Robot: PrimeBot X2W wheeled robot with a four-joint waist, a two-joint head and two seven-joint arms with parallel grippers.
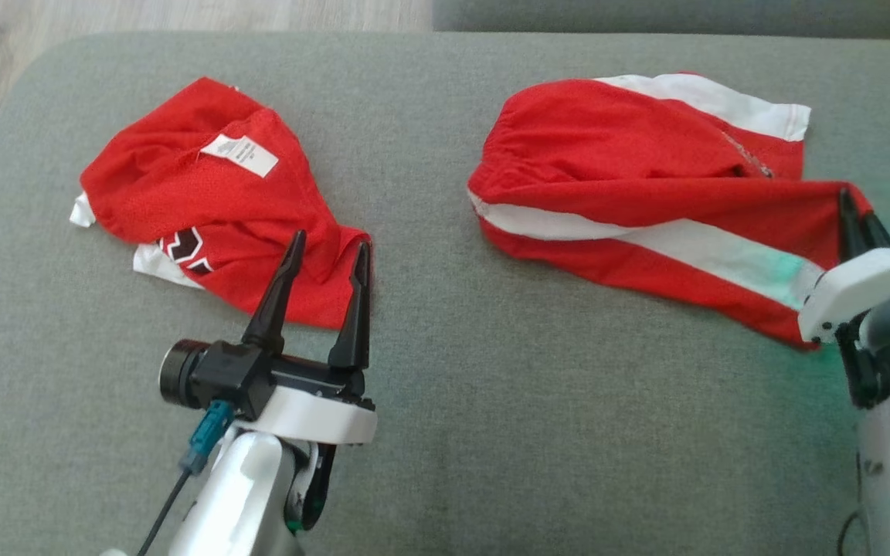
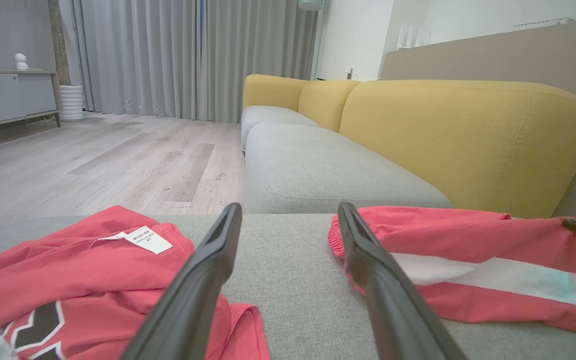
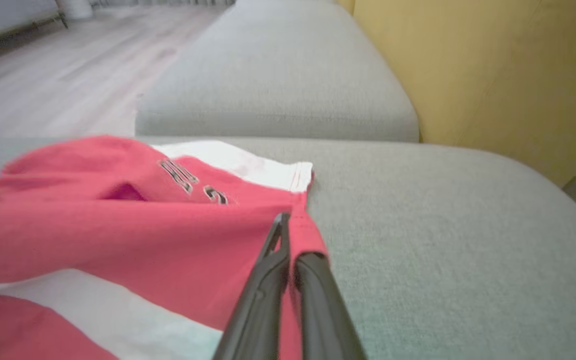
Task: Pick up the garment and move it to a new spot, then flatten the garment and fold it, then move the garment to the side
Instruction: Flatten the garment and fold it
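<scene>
Now my right jaws, reaching low and forward, pinch a corner of the garment (image 1: 630,147), while my left jaws hover spread.

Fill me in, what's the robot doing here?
Right gripper is shut on a red edge of the right garment, which lies bunched on the grey cushion. Left gripper is open at the near corner of the left garment, holding nothing. Neither garment is flattened or folded.
</scene>
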